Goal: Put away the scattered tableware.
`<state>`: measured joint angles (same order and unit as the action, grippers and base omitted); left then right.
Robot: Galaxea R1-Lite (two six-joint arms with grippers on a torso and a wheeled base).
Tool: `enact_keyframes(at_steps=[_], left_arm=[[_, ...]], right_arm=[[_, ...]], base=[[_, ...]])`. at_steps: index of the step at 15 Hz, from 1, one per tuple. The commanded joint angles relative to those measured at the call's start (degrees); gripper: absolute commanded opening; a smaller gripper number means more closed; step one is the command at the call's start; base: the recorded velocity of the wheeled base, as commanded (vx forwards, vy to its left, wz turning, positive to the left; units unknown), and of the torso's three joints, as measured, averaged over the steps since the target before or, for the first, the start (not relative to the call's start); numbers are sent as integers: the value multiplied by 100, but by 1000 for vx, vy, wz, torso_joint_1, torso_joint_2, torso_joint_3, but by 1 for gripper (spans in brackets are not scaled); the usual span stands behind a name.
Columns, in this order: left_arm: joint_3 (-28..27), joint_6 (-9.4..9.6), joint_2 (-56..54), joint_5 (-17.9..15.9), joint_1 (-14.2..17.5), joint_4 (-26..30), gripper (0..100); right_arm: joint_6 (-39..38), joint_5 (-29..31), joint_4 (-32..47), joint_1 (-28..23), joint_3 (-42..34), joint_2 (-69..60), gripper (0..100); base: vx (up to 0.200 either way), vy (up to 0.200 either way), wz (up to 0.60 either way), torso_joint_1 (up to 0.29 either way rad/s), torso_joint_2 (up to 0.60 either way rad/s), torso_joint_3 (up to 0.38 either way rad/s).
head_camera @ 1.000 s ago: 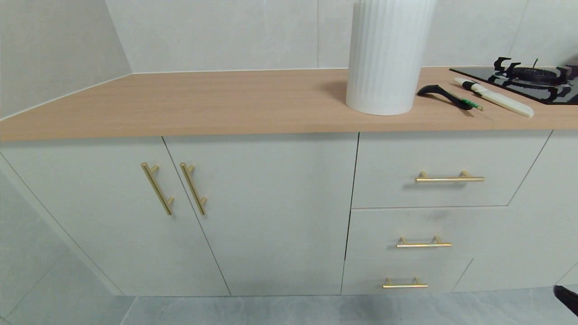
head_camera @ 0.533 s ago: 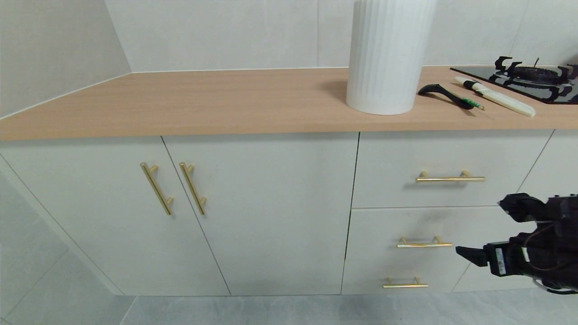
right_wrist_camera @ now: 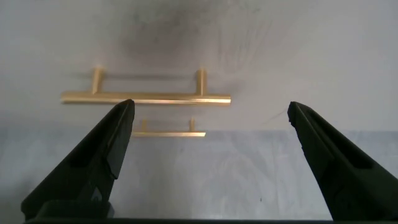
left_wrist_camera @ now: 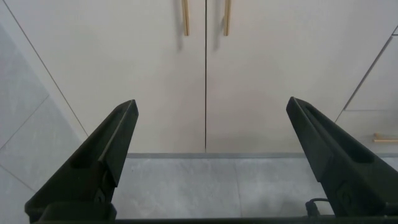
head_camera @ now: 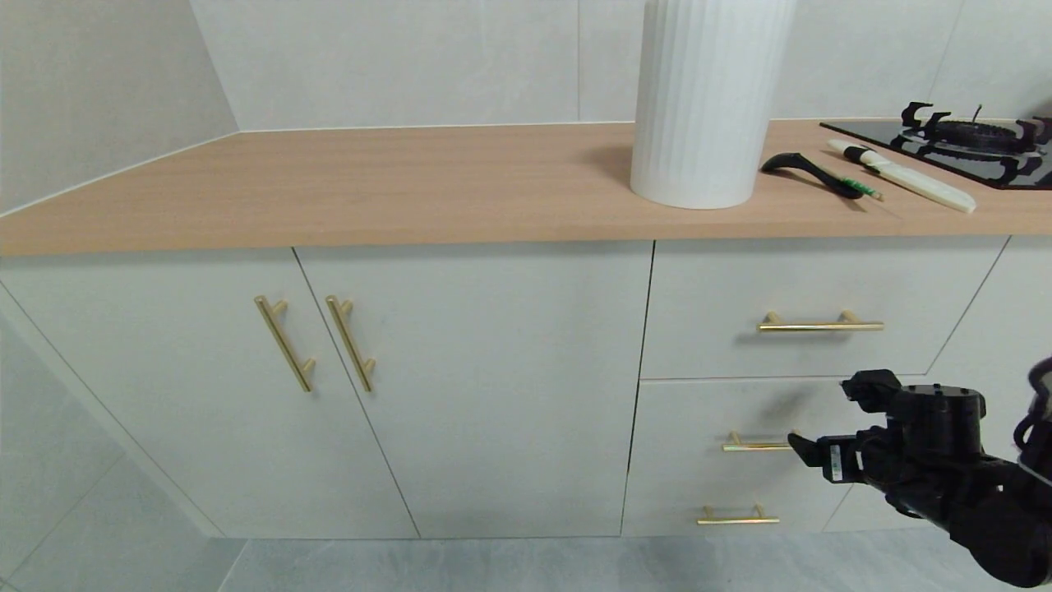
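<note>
On counter (head_camera: 370, 181), 1 knife (head_camera: 904, 177), 1 black utensil (head_camera: 815, 174)

Wooden surface (head_camera: 370, 185) over pale cabinets carries a ribbed white container (head_camera: 703, 99), black-handled utensil (head_camera: 809, 174), white sheathed knife (head_camera: 904, 177), and black hob (head_camera: 962, 148) at far right.

- Head camera: set high, facing forward and down, mid-range from the light wood-grain countertop (head_camera: 370, 181) and pale grey cabinet front (head_camera: 493, 370).
- Left wrist camera: faces the two vertical brass door handles (left_wrist_camera: 185, 17), also in the head view.
- Right wrist camera: close to the horizontal brass middle drawer handle (right_wrist_camera: 146, 98), also in the head view.
</note>
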<state>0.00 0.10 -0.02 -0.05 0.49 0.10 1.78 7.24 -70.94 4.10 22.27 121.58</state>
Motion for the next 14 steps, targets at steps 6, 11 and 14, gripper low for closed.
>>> enact_keyframes(at_steps=[6, 11, 14], left_arm=[[0, -1, 2, -4, 4, -1, 100], [0, -1, 2, -4, 4, -1, 100], [0, -1, 2, -4, 4, -1, 100]], right_arm=[[-2, 542, -1361, 118, 163, 1325, 100], [-152, 911, -1361, 311, 682, 1606, 100], [-152, 972, -1361, 329, 761, 1720, 100]], base=[[0, 0, 0, 0, 0, 0], [0, 0, 0, 0, 0, 0], [0, 0, 0, 0, 0, 0]])
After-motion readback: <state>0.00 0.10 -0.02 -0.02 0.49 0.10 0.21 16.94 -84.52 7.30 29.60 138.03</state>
